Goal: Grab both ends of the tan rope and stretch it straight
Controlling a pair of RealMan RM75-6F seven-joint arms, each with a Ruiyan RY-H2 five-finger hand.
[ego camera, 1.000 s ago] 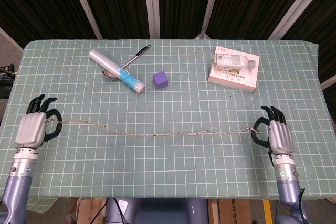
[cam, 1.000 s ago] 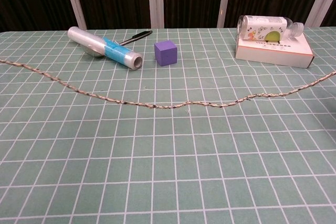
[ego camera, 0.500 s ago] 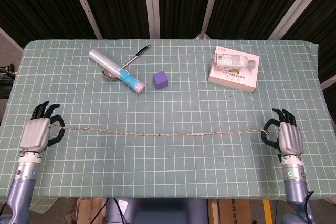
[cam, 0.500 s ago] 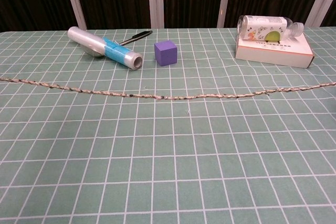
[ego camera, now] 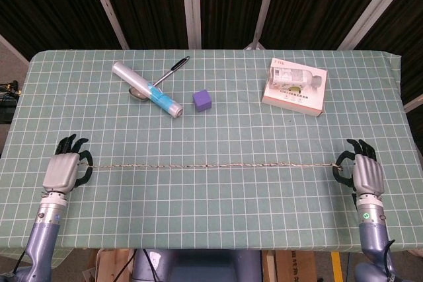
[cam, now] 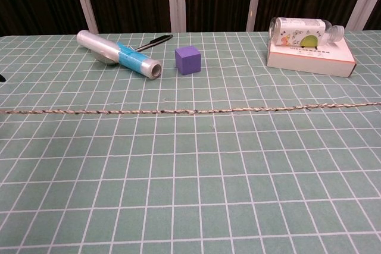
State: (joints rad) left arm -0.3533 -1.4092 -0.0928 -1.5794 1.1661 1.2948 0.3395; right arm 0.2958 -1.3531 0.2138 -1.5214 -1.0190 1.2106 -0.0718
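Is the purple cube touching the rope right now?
No, the purple cube sits well behind the tan rope, with bare tablecloth between them in the head view.

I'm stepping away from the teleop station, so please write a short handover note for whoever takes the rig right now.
Left robot hand: holds the left end of the tan rope, near the table's left edge.
Right robot hand: holds the rope's right end, near the right edge.
Rope: runs almost straight across the green checked cloth, nearer the robot than the purple cube, film roll and white box.
Done: both ends grabbed, rope stretched.
Left: nothing obvious; maybe take out the last slight waviness.
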